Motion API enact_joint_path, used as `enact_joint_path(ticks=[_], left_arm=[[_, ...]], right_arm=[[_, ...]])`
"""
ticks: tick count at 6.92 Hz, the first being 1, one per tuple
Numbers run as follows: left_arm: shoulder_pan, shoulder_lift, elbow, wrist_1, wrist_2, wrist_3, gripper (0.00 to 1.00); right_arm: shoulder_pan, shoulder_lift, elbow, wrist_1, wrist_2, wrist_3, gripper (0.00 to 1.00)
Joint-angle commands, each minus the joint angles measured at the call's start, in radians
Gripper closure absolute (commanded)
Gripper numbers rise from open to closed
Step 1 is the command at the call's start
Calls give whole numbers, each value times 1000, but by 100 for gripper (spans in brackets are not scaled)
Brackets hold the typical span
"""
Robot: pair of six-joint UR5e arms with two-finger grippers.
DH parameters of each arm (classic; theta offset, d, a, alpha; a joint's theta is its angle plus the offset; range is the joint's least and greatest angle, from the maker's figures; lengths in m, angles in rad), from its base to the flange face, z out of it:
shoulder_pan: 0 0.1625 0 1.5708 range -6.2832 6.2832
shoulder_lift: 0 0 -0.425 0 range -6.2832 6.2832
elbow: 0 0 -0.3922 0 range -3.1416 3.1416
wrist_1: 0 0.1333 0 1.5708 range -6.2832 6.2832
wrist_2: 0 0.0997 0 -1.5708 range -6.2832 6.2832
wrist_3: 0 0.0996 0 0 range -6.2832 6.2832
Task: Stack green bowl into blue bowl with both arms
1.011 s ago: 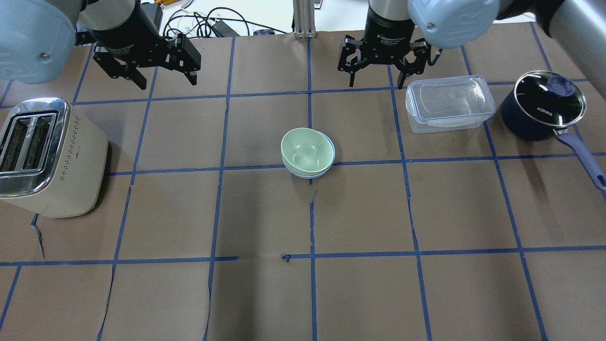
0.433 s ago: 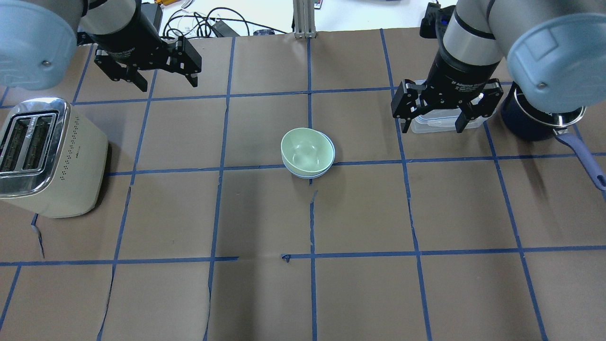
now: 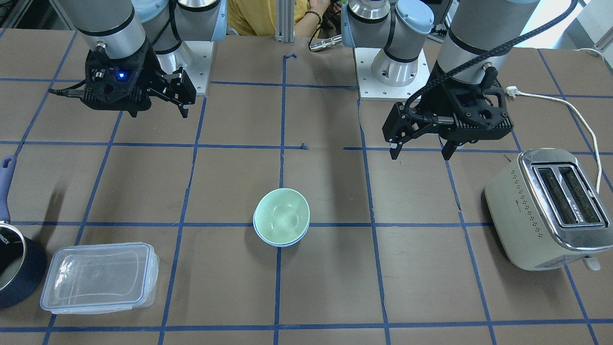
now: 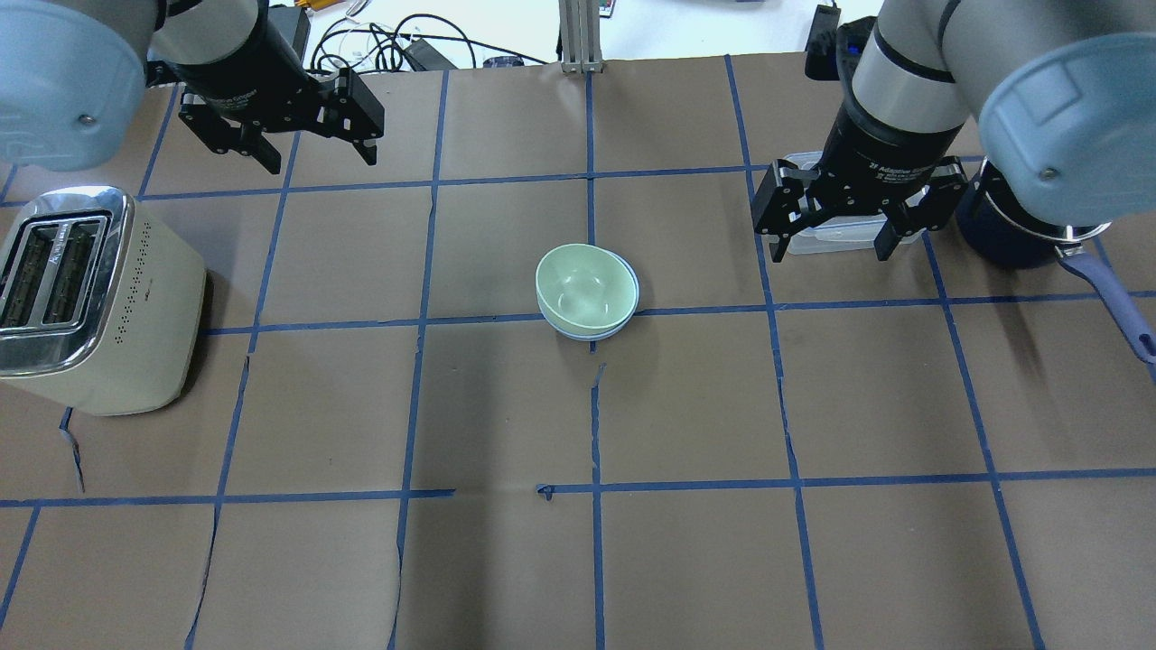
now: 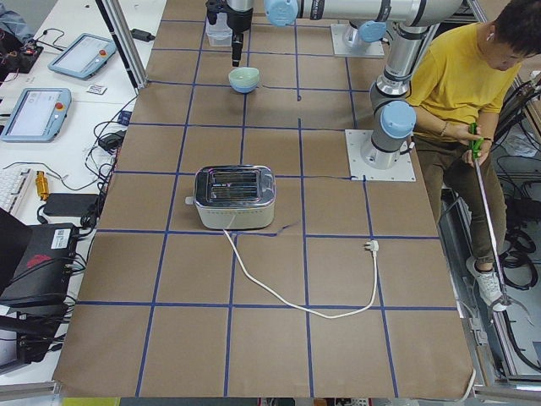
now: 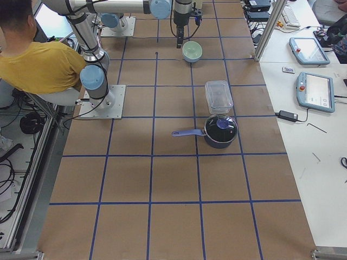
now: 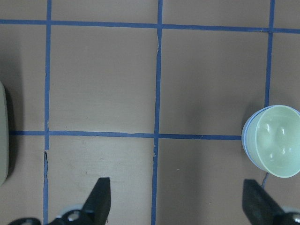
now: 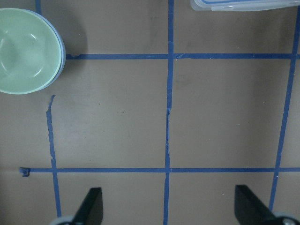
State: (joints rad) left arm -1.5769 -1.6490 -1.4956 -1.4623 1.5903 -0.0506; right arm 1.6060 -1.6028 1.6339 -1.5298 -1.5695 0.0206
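The green bowl [image 4: 582, 287] sits nested inside the blue bowl [image 4: 596, 336] at the table's middle; only the blue rim shows beneath it. They also show in the front view as the green bowl [image 3: 281, 220] and the blue bowl [image 3: 282, 244]. My left gripper [image 4: 321, 153] hangs open and empty above the table's far left, well away from the bowls. My right gripper [image 4: 829, 248] hangs open and empty to the right of the bowls. The left wrist view has the green bowl [image 7: 276, 140] at its right edge. The right wrist view has the green bowl [image 8: 26, 51] at its top left.
A cream toaster [image 4: 90, 298] stands at the left edge. A clear plastic container [image 3: 98, 275] lies beyond my right gripper, and a navy lidded pot [image 4: 1002, 236] stands beside it at the right. An operator in a yellow shirt [image 5: 461, 76] sits behind the robot.
My right arm swung from the back centre to the right and forward, and now hangs short of the clear container. The left gripper and the stacked bowls have not moved.
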Motion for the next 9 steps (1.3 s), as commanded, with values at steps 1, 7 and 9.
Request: enact_joint_path(ticks=[1,7,9], left_arm=[[0,0,0,0,2,0,0],[0,0,0,0,0,0,0],[0,0,0,0,0,0,0]], right_arm=[[-4,-2,1,8,-14,-24,0],[-31,-19,3,28,5,-10,0],[-31,-19,3,31,5,-10,0]])
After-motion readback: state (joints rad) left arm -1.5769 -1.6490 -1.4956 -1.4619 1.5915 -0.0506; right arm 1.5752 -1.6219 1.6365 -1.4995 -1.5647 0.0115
